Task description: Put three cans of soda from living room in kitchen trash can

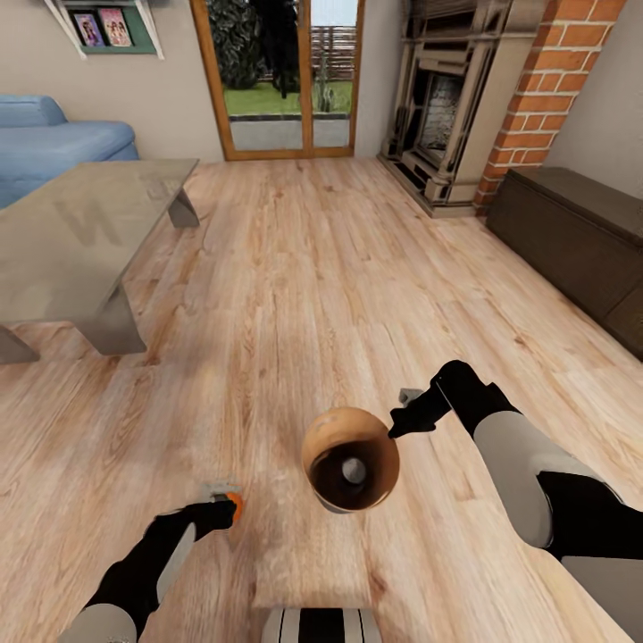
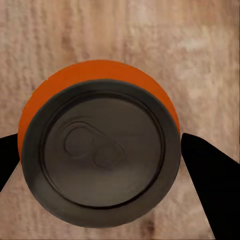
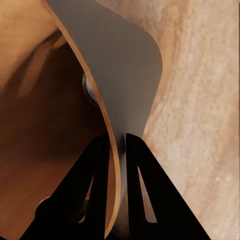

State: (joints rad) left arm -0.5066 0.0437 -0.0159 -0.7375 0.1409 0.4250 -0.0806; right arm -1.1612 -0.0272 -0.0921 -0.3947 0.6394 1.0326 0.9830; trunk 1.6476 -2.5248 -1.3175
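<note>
Left gripper (image 1: 230, 505) clamped on an orange soda can (image 1: 234, 503), fingers (image 2: 210, 175) pressed against either side of the can (image 2: 100, 150) in the left wrist view, grey pull-tab top facing the camera, bare wood floor (image 2: 200, 60) beneath. Held low over the planks at the lower left of the head view, black forearm trailing toward the frame's edge.

Right gripper (image 1: 402, 420) closed on the rim of the trash can (image 1: 350, 458), thin wall pinched between the two black fingers (image 3: 95, 200) in the right wrist view, brown inside to one side, grey outer wall and pale floor to the other. Bin (image 3: 45, 115) carried tilted between the two arms, dark mouth turned toward the head camera, a pale spot showing in its depth, what it is unclear. Can and bin near each other but apart.

Beyond the arms, open wood floor (image 1: 313, 268) running to a glazed garden door (image 1: 286, 76). Grey low table (image 1: 80, 232) at left, well clear of the left arm, with a light blue sofa (image 1: 54, 143) behind it and a wall shelf (image 1: 107, 27) of pictures above. Fireplace (image 1: 442, 107) with a brick column (image 1: 545, 89) at right, then a dark low cabinet (image 1: 572, 232) along the wall, well apart from the right arm. Robot's base (image 1: 321, 625) just visible at the bottom edge.
</note>
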